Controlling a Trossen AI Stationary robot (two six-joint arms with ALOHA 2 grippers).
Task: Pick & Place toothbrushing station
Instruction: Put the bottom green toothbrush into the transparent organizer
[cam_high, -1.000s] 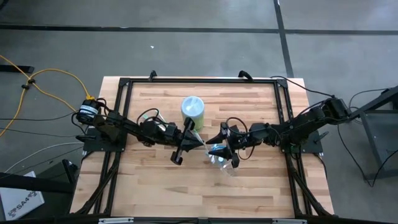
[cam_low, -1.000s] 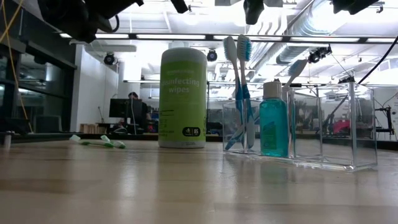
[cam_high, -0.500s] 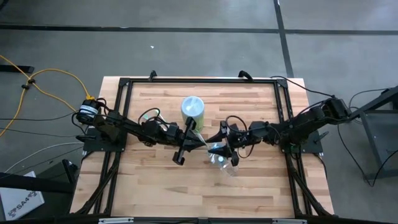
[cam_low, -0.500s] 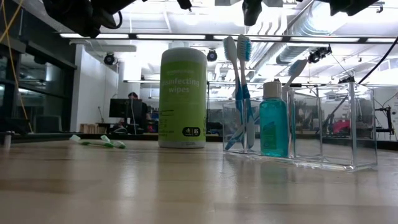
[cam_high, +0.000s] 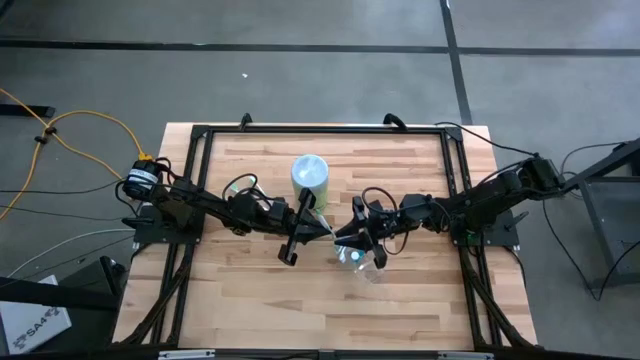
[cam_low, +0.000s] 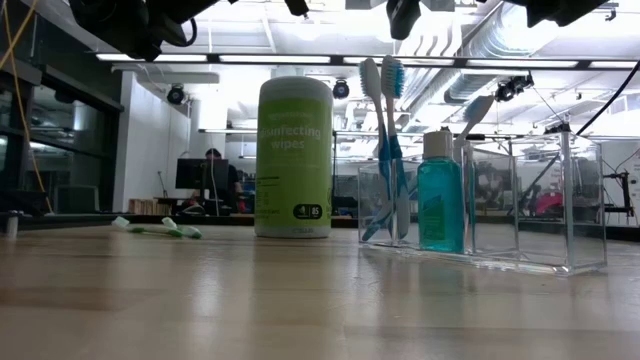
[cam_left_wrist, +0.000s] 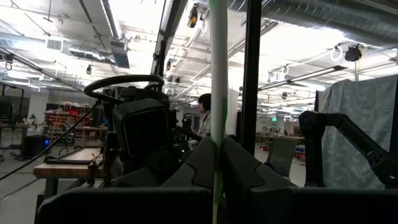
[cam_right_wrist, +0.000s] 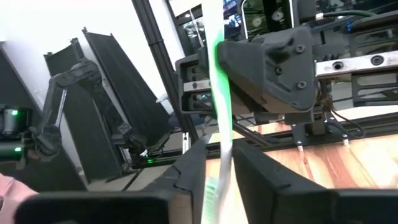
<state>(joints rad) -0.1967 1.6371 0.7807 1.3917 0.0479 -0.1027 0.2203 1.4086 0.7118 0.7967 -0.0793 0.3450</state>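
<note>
A slim green-white toothbrush (cam_high: 322, 228) hangs in the air at mid table between my two grippers. My left gripper (cam_high: 314, 226) is shut on it from the left, my right gripper (cam_high: 343, 236) is closing on it from the right. In the right wrist view the toothbrush (cam_right_wrist: 222, 118) runs from my right gripper (cam_right_wrist: 219, 174) to the left one beyond. The clear plastic container (cam_high: 364, 264) stands on the table just near of my right gripper. In the low view the container (cam_low: 520, 215) holds upright blue-white toothbrushes (cam_low: 385, 150) and a teal bottle (cam_low: 440, 200). My left gripper pinches the toothbrush's thin handle (cam_left_wrist: 217, 134) between its two fingers, coming level from the table's left and lying across it. The toothbrush is clear of the table. My right gripper has its two fingers closing about the handle (cam_right_wrist: 224, 149), coming level from the table's right, across it.
A green wipes canister (cam_high: 310, 176) stands just far of the grippers. Another green-white toothbrush (cam_low: 155, 228) lies on the table to the left. A black frame (cam_high: 320, 130) runs round the table's edges. Bare wood lies toward the near edge.
My right gripper, half open a second ago, is closing its fingers about the green-white toothbrush that my left gripper holds. My left gripper has edged a little toward the table's right. The container has stayed in place.
</note>
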